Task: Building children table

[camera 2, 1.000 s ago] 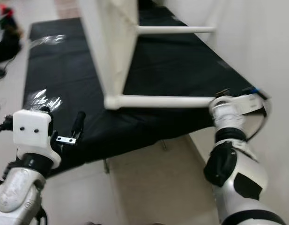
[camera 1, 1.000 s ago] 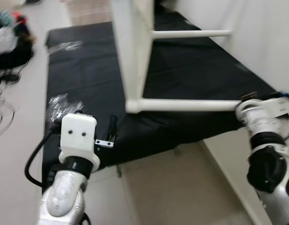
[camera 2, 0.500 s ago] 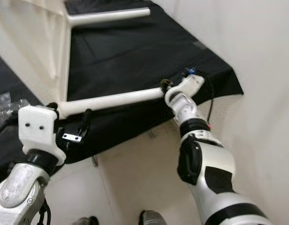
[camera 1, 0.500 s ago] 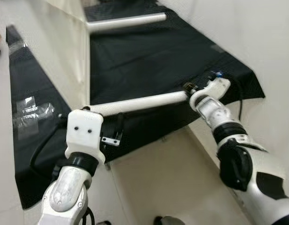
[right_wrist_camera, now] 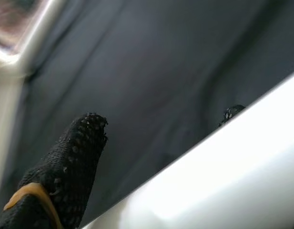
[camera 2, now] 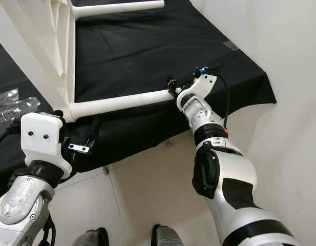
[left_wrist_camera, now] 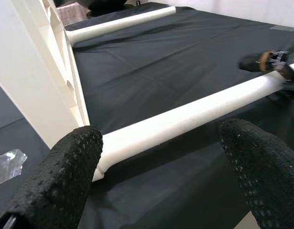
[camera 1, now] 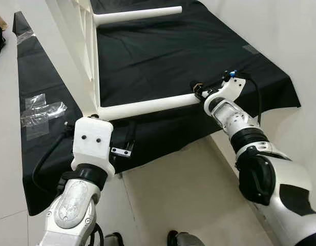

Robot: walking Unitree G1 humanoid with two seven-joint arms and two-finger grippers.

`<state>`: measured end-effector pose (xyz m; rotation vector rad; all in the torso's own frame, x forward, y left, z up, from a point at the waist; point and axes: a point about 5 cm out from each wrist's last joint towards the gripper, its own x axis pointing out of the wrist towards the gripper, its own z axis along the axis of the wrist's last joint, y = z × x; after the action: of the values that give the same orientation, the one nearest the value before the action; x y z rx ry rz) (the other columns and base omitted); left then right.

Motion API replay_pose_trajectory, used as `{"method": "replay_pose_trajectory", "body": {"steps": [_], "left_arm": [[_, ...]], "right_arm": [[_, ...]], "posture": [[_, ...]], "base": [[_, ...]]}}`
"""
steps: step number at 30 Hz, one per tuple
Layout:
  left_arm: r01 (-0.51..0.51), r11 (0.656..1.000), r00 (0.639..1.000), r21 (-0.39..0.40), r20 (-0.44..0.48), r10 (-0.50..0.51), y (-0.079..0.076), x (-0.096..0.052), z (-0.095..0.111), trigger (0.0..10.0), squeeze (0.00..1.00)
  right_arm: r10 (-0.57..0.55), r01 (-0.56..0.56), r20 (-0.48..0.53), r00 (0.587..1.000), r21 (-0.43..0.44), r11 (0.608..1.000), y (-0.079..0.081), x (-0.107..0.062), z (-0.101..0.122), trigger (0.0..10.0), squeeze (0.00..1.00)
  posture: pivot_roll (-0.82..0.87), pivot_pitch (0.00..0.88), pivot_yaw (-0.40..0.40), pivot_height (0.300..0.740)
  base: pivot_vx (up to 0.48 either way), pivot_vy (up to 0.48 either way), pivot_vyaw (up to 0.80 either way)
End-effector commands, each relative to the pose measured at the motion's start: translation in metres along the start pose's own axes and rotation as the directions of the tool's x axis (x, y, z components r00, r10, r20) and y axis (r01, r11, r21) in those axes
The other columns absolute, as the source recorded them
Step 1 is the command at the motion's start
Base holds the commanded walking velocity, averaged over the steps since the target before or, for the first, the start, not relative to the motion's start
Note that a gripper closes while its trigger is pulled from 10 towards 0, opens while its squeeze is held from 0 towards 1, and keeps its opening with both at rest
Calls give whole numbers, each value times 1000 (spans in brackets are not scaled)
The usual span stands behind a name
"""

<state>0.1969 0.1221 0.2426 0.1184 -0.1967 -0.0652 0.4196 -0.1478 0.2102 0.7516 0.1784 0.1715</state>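
On the black sheet (camera 1: pixel 163 56) spread over a table, the white children's table (camera 1: pixel 78 51) is lying on its side, its top standing on edge at the 10 o'clock side of the head views. Two round white legs are projecting from it toward 3 o'clock: the far leg (camera 1: pixel 140 15) near 12 o'clock and the near leg (camera 1: pixel 147 106) crossing the centre of the scene.

The right gripper (camera 2: pixel 174 87) is meeting the free end of the near leg. In the right wrist view one black finger (right_wrist_camera: pixel 65 171) is sitting beside the white tube; the jaws appear to be open at the leg end, although the second finger is mostly hidden behind it.

The left gripper (left_wrist_camera: pixel 161 176) is hovering just short of the joint where the near leg enters the top. Its jaws are standing wide apart, empty, facing the leg without touching it.

Strips of clear tape are stuck on the sheet near 9 o'clock.

Handling judgement: the table is looking like moulded plastic, so it is probably light and stiff. The legs are smooth and round, hence likely slippery under a loose grip. The free end is giving leverage for twisting or pushing; the root by the joint is the firmest hold for steadying. The upright top may tip if it is pushed sideways.
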Motion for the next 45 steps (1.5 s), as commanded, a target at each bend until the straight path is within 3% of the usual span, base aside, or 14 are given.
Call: {"method": "replay_pose_trajectory", "body": {"steps": [1, 5, 12, 14, 16, 21, 28, 32, 33, 34, 35, 36, 43, 45], "left_arm": [[-7, 1000, 1000, -7, -23, 7, -1, 1, -3, 10000, 0], [-14, 1000, 1000, -11, -19, 14, -1, 3, -3, 10000, 0], [-13, 1000, 1000, -10, -20, 13, -2, 3, -4, 10000, 0], [-14, 1000, 1000, -11, -20, 14, -2, 3, -4, 10000, 0], [-13, 1000, 1000, -12, -20, 12, -3, 3, -4, 10000, 0], [-17, 1000, 1000, -16, -12, 16, -2, 4, -3, 10000, 0], [-16, 1000, 1000, -27, 8, 16, -1, 3, 2, 10000, 0], [-17, 1000, 1000, -24, 5, 17, 0, 4, 1, 10000, 0], [-14, 1000, 1000, -23, 2, 14, -1, 5, 0, 10000, 0], [-14, 1000, 1000, -23, 2, 14, -1, 5, 0, 10000, 0], [-11, 1000, 1000, -20, 0, 11, -2, 5, 0, 10000, 0], [-9, 1000, 1000, -17, 2, 9, -2, 5, 0, 10000, 0], [-9, 1000, 1000, -19, 7, 9, -2, 5, 2, 10000, 0], [-10, 1000, 1000, -14, 8, 10, -1, 4, 2, 10000, 0]], "right_arm": [[110, -108, -24, 994, 48, 993, 18, 4, -6, 10000, 0], [240, -241, -21, 970, -48, 969, 48, 6, 6, 10000, 0], [328, -327, 60, 943, -17, 945, 83, 7, 28, 10000, 0], [155, -168, -86, 984, -173, 971, 62, 10, 5, 10000, 0], [-46, -38, -215, 975, -369, 929, 31, 7, -19, 10000, 0], [-168, 38, -272, 947, -425, 904, 1, 1, -37, 10000, 0], [-264, 172, -187, 946, -400, 900, -22, -5, -23, 10000, 0], [-220, 151, -191, 957, -323, 934, -14, -3, -16, 10000, 0], [-174, 130, -208, 963, -210, 969, -5, -2, -14, 10000, 0], [-174, 130, -208, 963, -210, 969, -5, -2, -14, 10000, 0], [-79, 82, -204, 976, 5, 997, 8, 1, -11, 10000, 0], [-48, 69, -200, 979, 98, 993, 11, 1, -11, 10000, 0], [-64, 108, -180, 981, 241, 964, 5, 0, -12, 10000, 0], [-94, 139, -136, 986, 368, 919, -4, -2, -9, 10000, 0]], "posture": [[101, 237, -59, 740], [100, 237, -59, 740], [91, 234, -64, 740], [87, 234, -64, 740], [86, 232, -68, 740], [83, 232, -66, 740], [89, 241, -62, 740], [82, 238, -56, 740], [78, 239, -54, 740], [78, 239, -54, 740], [78, 237, -55, 740], [82, 237, -55, 740], [87, 237, -55, 740], [93, 239, -57, 740]], "base": [[0, 0, 0], [0, 0, 0], [0, 0, 0], [0, 0, 0], [0, 0, 0], [0, 0, 0], [0, 0, 0], [0, 0, 0], [0, 0, 0], [0, 0, 0], [0, 0, 0], [0, 0, 0], [0, 0, 0], [0, 0, 0]]}}
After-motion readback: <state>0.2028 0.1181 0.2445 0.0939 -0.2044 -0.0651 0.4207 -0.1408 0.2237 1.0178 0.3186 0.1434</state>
